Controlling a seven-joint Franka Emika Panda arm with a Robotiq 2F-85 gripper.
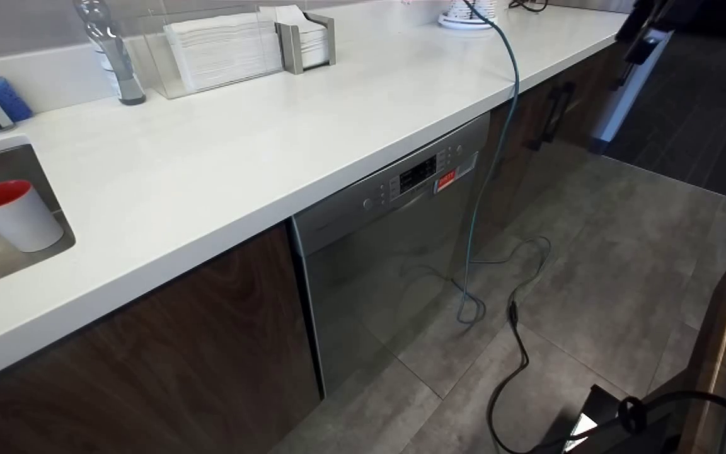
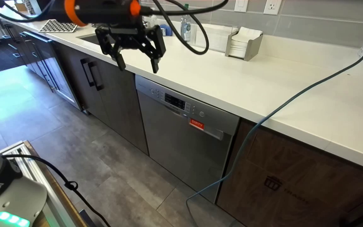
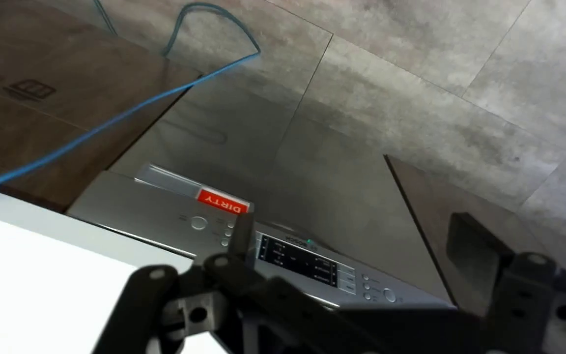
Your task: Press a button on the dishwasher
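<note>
The dishwasher is a grey steel front under the counter, seen in both exterior views and upside down in the wrist view. Its top panel holds a black display with small buttons beside it. A large round button sits towards each end of the panel. A red DIRTY label is just below the panel. My gripper is open and empty, fingers down, above the panel's level and apart from it. In the wrist view, its fingers spread across the panel, one hiding part of it.
The white counter overhangs the dishwasher. A blue cable hangs over the counter edge to the floor. Dark wooden cabinets flank the dishwasher. A napkin holder, bottle and sink with a cup are farther back.
</note>
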